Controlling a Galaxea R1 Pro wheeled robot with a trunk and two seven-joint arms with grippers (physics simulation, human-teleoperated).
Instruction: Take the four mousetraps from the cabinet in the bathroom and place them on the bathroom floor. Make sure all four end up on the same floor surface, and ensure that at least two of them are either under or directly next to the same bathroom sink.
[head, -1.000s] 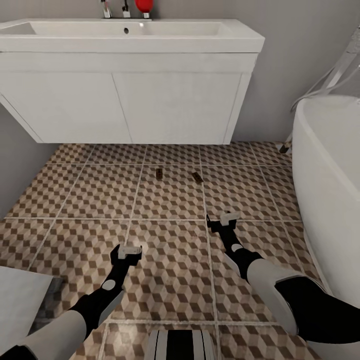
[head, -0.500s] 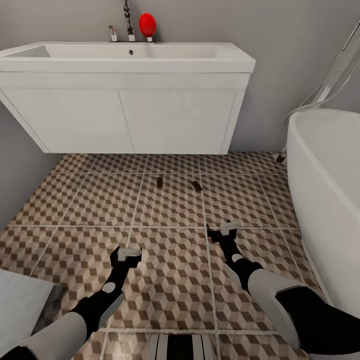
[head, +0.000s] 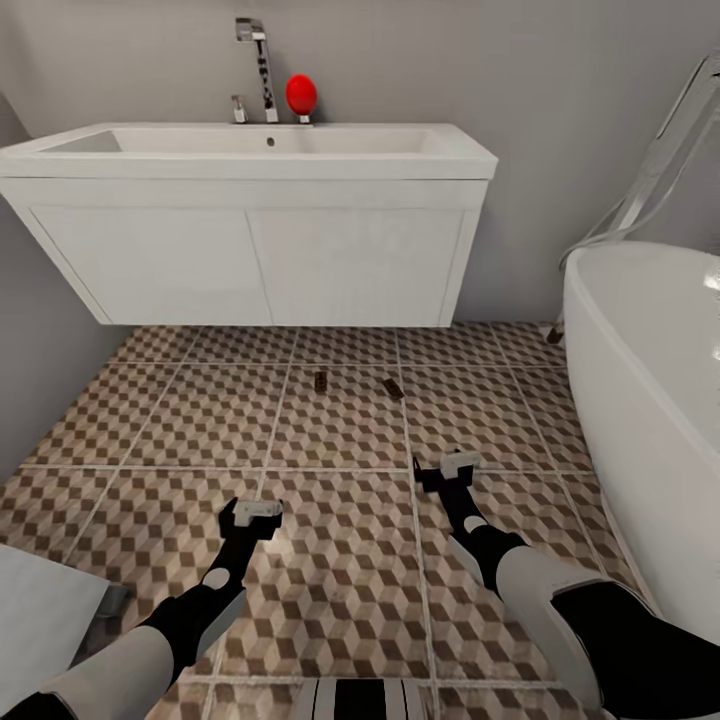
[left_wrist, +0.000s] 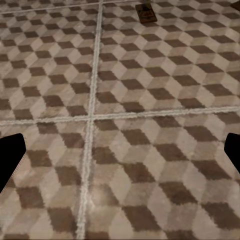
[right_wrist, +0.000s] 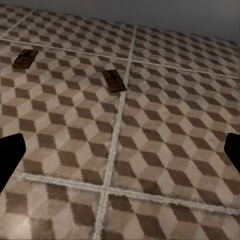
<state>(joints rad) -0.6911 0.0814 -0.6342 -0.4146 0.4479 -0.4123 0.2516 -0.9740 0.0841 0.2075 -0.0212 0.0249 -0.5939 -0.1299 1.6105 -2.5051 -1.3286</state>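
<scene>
Both mousetraps (head: 320, 381) (head: 393, 388), centre frame, looked light and rigid, probably edge-gripped; both grippers (head: 257, 514) (head: 452, 467) were wide, empty.

Flat, even simulated light, fairly bright. A soft shadow lies under the vanity (head: 255, 255); a small glare marks the bathtub (head: 712, 283) rim. Wrist views look soft, perhaps low-resolution floor (left_wrist: 150, 150) texture.

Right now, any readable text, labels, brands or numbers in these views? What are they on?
None readable.
Two mousetraps on the bathroom floor: dark markings, too small and blurred to read.
Bathroom sink, vanity front, bathtub, red object by the tap: no lettering visible.
</scene>
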